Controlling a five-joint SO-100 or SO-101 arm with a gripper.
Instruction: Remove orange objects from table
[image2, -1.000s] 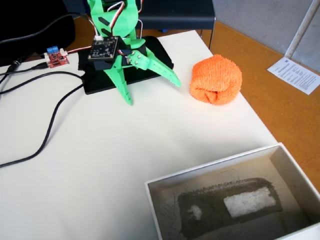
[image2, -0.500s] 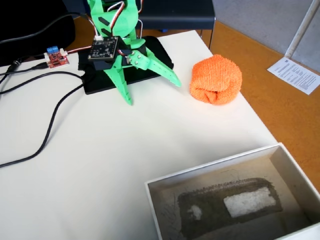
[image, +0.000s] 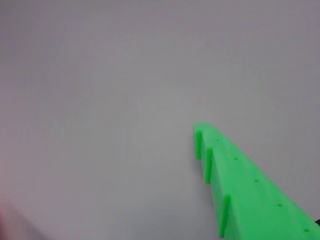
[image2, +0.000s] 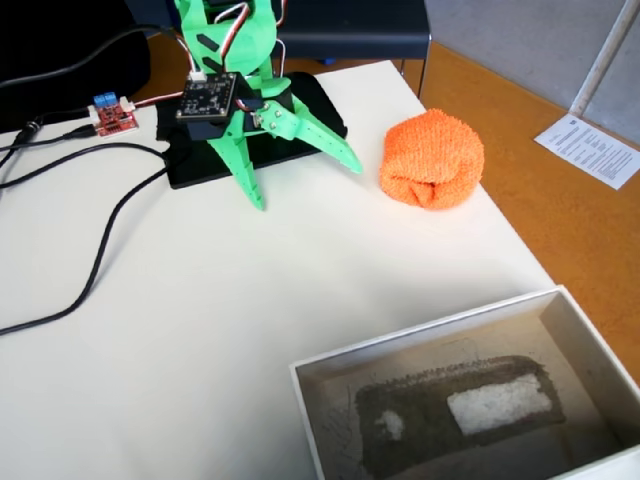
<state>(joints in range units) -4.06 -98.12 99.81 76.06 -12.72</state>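
A bright orange fuzzy ball (image2: 432, 160) lies near the right edge of the white table (image2: 200, 330) in the fixed view. My green gripper (image2: 305, 185) hangs to its left, a short gap away, with its two fingers spread wide and nothing between them. In the wrist view only one green finger (image: 240, 185) shows over bare white table (image: 100, 100); the orange ball is out of that view.
A white-walled shallow box (image2: 440, 340) with a grey bottom stands at the front right. A black base plate (image2: 200, 165), a small red circuit board (image2: 112, 118) and black cables (image2: 90, 270) lie at the back left. The table's right edge drops to an orange floor.
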